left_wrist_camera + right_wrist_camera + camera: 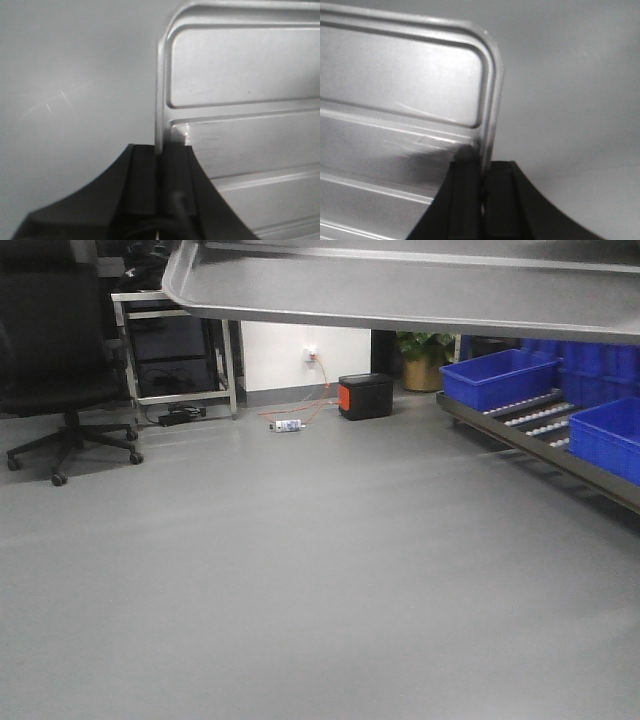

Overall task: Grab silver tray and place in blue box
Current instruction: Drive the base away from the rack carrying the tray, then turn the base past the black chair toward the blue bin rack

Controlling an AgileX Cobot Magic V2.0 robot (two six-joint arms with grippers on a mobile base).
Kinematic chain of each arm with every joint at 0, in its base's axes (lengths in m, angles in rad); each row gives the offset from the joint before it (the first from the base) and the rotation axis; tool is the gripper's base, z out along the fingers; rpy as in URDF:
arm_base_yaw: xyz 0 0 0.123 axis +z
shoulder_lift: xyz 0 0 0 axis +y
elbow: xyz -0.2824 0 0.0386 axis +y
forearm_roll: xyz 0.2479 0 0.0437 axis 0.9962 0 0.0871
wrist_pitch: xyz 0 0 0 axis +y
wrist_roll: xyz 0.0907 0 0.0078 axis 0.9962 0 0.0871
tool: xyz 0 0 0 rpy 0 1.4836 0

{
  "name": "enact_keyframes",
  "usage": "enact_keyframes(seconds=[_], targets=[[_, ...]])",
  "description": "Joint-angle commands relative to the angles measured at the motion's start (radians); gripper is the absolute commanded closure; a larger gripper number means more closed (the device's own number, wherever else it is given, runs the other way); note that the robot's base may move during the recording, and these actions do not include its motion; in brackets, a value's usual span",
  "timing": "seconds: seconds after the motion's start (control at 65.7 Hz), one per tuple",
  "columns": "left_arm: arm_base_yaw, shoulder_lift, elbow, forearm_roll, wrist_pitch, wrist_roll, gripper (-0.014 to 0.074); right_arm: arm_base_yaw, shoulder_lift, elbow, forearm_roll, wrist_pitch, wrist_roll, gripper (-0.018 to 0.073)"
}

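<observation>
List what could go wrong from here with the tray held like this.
1. The left pincer and right pincer each pinch only the thin rim of the shiny ridged silver metal tray; it could slip or tilt if the arms move unevenly.
2. The deep blue plastic crates sit off to the right; the wide tray may clip a crate rim going in.
</observation>
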Motion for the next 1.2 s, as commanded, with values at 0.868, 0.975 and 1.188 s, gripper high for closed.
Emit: enact_keyframes(seconds=[0.868,0.975,1.188], targets=[[0.001,-0.043,-0.034,0.086,0.033,-0.004,0.0701,-0.008,-0.022,-0.032,-0.079,-0.014,-0.010,0.0499],[0.001,-0.043,-0.034,0.086,0.033,-0.004,0.0701,-0.008,-0.022,-0.032,-0.079,-0.014,-0.010,0.0499],[0.001,-0.034,-0.034,0.086,0.033,-0.004,0.0701,-0.008,-0.022,-0.032,-0.079,-0.014,-0.010,0.0499]])
